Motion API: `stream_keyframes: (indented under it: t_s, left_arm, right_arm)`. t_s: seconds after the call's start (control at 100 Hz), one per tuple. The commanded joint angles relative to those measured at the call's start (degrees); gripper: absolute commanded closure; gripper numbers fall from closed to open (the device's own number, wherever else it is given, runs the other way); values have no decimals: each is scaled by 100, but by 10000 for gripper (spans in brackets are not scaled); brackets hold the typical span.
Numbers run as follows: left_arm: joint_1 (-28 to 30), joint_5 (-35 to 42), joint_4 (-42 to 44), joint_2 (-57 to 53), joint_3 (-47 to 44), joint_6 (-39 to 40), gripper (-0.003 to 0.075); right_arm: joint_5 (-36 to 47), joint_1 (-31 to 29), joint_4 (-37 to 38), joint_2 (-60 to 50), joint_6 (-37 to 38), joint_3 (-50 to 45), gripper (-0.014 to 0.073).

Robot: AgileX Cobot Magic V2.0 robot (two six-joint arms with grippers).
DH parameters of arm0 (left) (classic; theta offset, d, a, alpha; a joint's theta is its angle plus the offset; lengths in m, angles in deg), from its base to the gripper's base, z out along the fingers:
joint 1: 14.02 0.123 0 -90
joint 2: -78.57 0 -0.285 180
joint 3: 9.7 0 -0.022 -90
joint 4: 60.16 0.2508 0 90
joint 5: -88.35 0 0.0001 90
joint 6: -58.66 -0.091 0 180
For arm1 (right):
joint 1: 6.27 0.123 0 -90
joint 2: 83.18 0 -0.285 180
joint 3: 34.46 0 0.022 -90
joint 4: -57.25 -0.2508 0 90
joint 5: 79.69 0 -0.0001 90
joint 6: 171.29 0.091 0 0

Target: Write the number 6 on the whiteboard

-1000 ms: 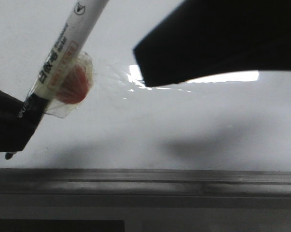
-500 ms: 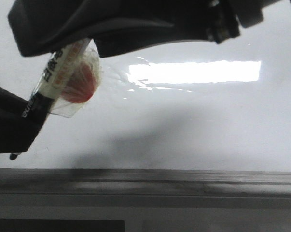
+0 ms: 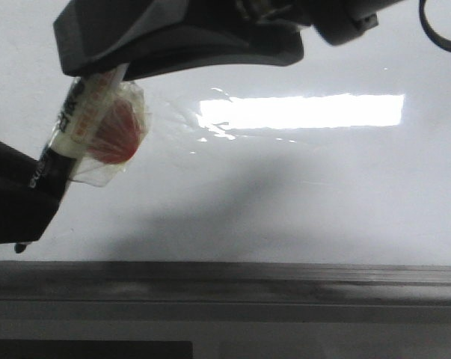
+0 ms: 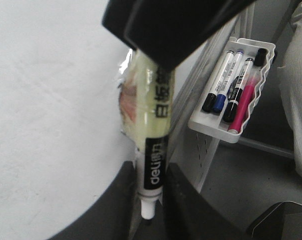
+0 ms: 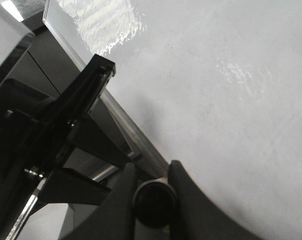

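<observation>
The whiteboard [image 3: 285, 187] fills the front view, with a bright glare [image 3: 300, 111] and a dark grey ledge [image 3: 225, 280] below. No drawn number 6 shows on it. A white marker [image 3: 83, 120] with clear tape and a red blob [image 3: 119, 134] on it slants up from the left. My left gripper [image 3: 49, 168] is shut on its lower, black-labelled end, as the left wrist view [image 4: 152, 187] shows. My right gripper [image 3: 109, 63] covers the marker's upper end; in the right wrist view [image 5: 152, 172] it is shut on a dark round cap end [image 5: 153, 202].
A white tray [image 4: 211, 131] holding several markers [image 4: 231, 85] hangs off the board's edge in the left wrist view. Grey cloth [image 4: 298, 100] shows beside it. The right wrist view shows a grey frame [image 5: 65, 130] along the board's edge.
My right arm has swung in from the upper right to the left and now covers the marker's upper end. The left gripper and marker have barely moved.
</observation>
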Motion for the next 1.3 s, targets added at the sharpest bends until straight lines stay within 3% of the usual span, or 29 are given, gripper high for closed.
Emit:
stream_keyframes:
  t_s: [0.0, 0.06, 0.12, 0.33, 0.55, 0.92, 1.02, 1.12, 1.29]
  left_arm:
    - [-31, 662, -68, -73, 206, 38, 433]
    - [53, 597, -68, -149, 217, 48, 318]
    - [150, 446, -68, -284, 229, 48, 279]
    - [898, 119, -140, -1180, 385, 256, 374]
    - [1520, 119, -317, -1858, 385, 256, 383]
    - [1608, 130, -416, -1900, 385, 256, 383]
    - [1608, 130, -416, -1900, 385, 256, 383]
    - [1608, 130, -416, -1900, 385, 256, 383]
    - [1608, 130, -416, -1900, 385, 256, 383]
  right_arm:
    - [334, -21, -27, -47, -51, 184, 655]
    - [310, -46, -27, -47, -51, 184, 655]
    - [298, -125, -27, -59, -51, 184, 655]
    - [106, -799, -27, -92, -51, 470, 655]
    - [16, -1235, 10, -70, -61, 1051, 655]
    - [442, -1830, 33, -48, -61, 1265, 655]
    - [547, -1833, 33, 68, -61, 1201, 655]
    - [114, -1771, -19, 354, -61, 1165, 655]
    - [9, -1346, -271, 637, -61, 826, 655]
